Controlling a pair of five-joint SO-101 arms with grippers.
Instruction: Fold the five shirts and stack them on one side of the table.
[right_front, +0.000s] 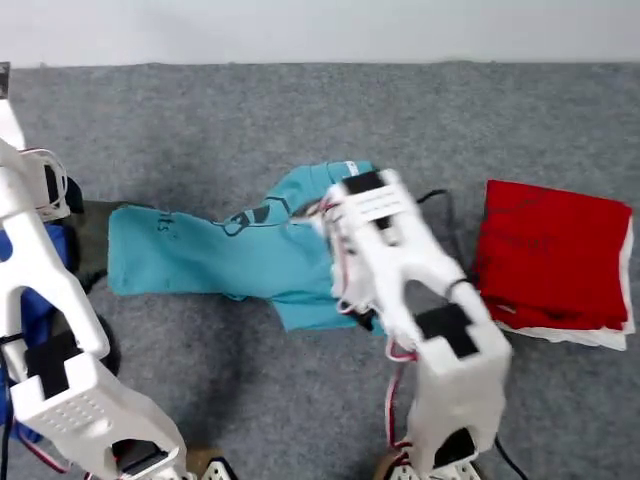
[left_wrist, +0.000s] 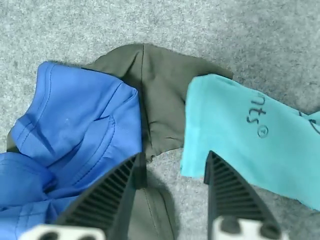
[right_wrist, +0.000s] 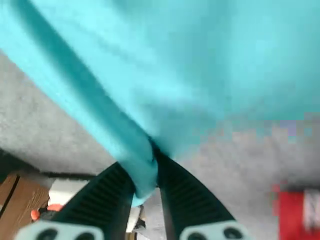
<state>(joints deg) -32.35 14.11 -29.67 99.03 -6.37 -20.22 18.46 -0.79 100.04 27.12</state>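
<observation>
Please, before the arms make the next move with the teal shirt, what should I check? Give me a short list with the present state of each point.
1. Right pincer shut on the teal shirt: ok, a fold of cloth is clamped in it.
2. Left pincer open and free: ok, it holds nothing.
3. Teal shirt lying flat: not ok, it is bunched near the right pincer.
4. Teal shirt apart from the others: not ok, its edge overlaps the dark green shirt, which lies under the blue shirt.
5. Stack started: ok, the red shirt lies folded on a white shirt.
6. Number of cloth layers in the right pincer: cannot tell.
</observation>
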